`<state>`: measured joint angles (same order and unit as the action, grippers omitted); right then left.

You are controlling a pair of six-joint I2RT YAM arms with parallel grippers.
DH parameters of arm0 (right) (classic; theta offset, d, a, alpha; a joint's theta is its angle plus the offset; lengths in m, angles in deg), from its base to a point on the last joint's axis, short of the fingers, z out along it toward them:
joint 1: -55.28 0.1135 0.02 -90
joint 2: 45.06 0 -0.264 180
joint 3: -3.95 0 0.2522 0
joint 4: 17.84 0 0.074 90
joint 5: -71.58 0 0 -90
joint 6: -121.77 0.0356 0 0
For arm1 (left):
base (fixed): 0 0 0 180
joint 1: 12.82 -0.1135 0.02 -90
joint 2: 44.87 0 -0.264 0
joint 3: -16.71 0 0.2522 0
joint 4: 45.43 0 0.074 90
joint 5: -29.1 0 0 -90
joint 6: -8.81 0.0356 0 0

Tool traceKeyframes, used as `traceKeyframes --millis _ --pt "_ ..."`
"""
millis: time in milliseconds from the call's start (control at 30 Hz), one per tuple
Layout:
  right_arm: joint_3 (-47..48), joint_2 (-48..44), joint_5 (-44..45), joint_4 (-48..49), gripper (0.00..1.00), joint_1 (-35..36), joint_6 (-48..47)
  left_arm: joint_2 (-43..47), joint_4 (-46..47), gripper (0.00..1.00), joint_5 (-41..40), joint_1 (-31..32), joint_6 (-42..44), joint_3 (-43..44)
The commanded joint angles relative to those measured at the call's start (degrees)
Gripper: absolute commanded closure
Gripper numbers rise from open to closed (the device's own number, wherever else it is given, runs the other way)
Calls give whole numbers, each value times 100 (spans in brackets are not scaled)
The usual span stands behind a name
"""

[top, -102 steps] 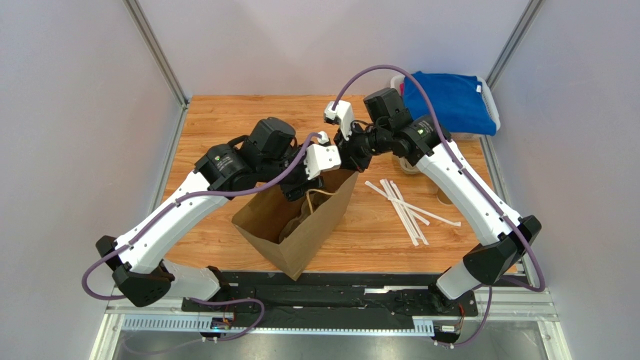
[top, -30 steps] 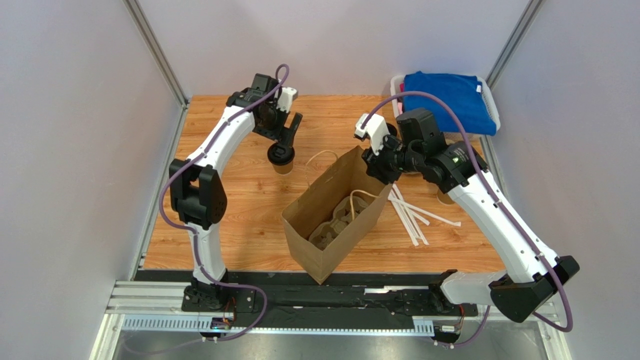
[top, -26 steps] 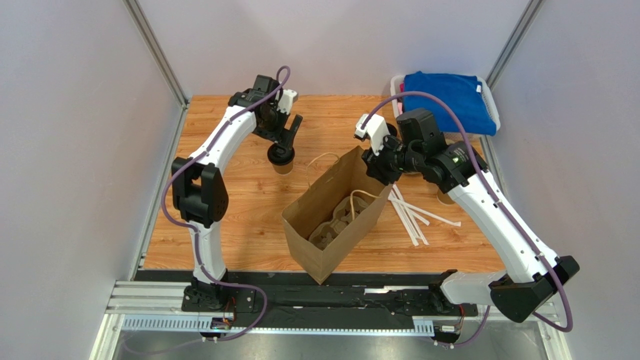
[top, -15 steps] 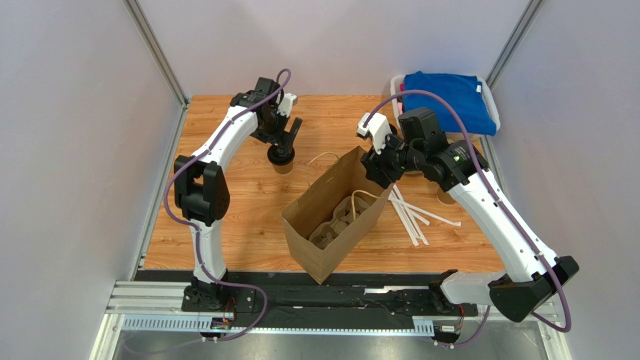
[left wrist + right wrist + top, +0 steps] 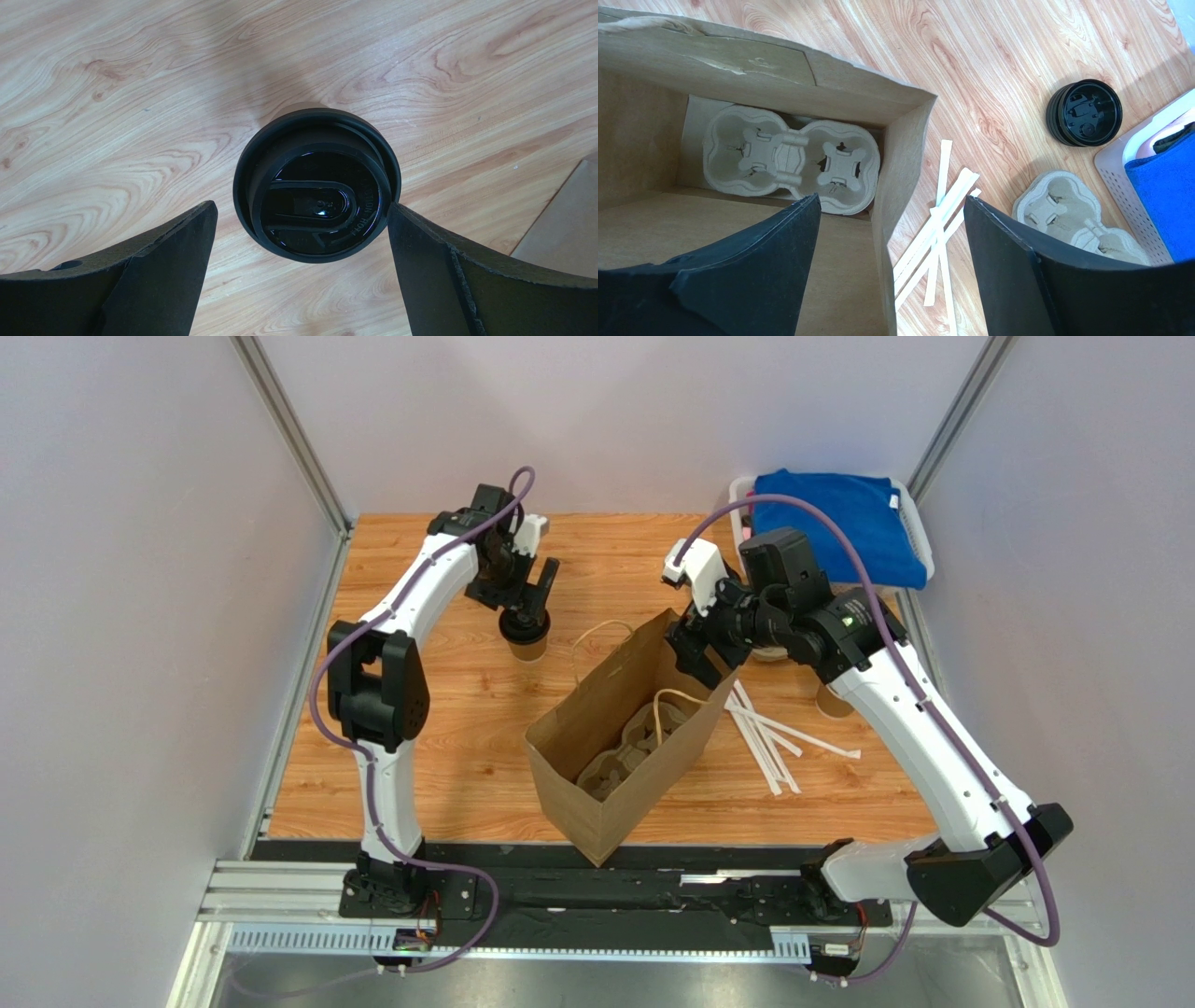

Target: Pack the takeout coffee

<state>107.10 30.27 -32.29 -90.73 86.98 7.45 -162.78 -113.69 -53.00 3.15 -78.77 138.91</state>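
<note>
One lidded cup (image 5: 317,203), one paper bag (image 5: 568,791), two pulp carriers (image 5: 791,164), one loose lid (image 5: 1084,112), about five straws (image 5: 765,735).

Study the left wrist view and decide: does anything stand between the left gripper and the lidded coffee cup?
Nothing visible does. The left gripper hangs open directly above the takeout coffee, straddling its black lid. No other object lies between them, and only the bare wooden table and an edge of the paper bag show around the cup.

We see the black-lidded takeout coffee (image 5: 317,187), an orange wood-grain tabletop (image 5: 463,742), a brown bag (image 5: 589,798), white straws (image 5: 765,728), blue cloth (image 5: 839,525) at two o'clock.
</note>
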Motion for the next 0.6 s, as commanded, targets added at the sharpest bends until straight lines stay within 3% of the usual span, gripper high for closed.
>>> traceKeyframes --millis 0,567 --pt "316 69 60 69 18 -24 -108 -39 62 1 98 -50 -92 -139" --pt "413 175 60 -2 12 -24 -126 136 194 1 212 -94 -206 -122"
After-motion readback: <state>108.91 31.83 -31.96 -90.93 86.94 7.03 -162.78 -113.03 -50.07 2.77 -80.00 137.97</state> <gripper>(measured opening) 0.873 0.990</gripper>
